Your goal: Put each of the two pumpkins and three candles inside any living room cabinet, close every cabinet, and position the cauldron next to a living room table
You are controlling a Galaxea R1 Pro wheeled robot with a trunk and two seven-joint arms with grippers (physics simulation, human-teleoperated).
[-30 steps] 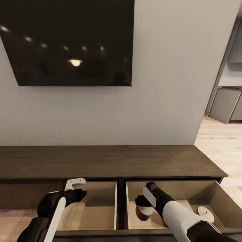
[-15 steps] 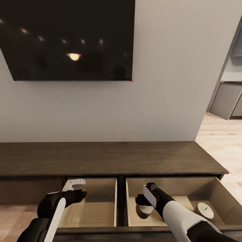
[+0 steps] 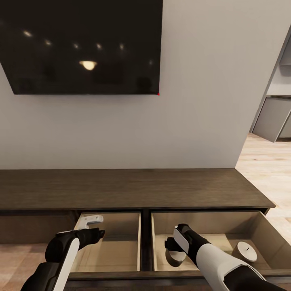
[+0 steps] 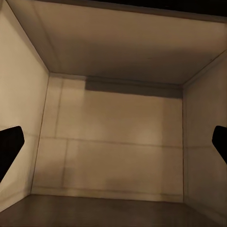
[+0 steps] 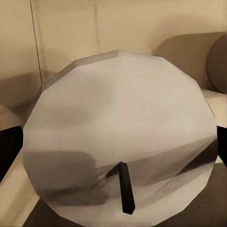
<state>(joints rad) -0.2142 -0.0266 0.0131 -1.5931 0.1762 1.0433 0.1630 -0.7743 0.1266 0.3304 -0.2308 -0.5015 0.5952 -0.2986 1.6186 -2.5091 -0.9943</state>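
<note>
The long dark-brown cabinet (image 3: 129, 188) stands against the wall with two drawers pulled open. My right gripper (image 3: 171, 246) is down inside the right drawer (image 3: 262, 234), shut on a white candle (image 3: 175, 257). In the right wrist view that candle (image 5: 118, 118) sits tilted between the dark fingertips (image 5: 9, 149), its wick toward the camera. A second candle (image 3: 246, 251) stands upright at the drawer's right end. My left gripper (image 3: 94, 228) hovers open over the left drawer (image 3: 109, 258); the left wrist view has its fingertips (image 4: 9, 146) spread wide over the bare beige floor.
A large black TV (image 3: 81, 44) hangs on the grey wall above the cabinet. To the right, wood flooring (image 3: 266, 169) leads toward grey kitchen cupboards (image 3: 279, 121). A dark divider (image 3: 146, 242) separates the two drawers.
The whole view has shifted, so the camera moved closer and the cabinet shows slightly higher. My right gripper and its candle sit a little lower in the drawer. The left gripper has kept its place.
</note>
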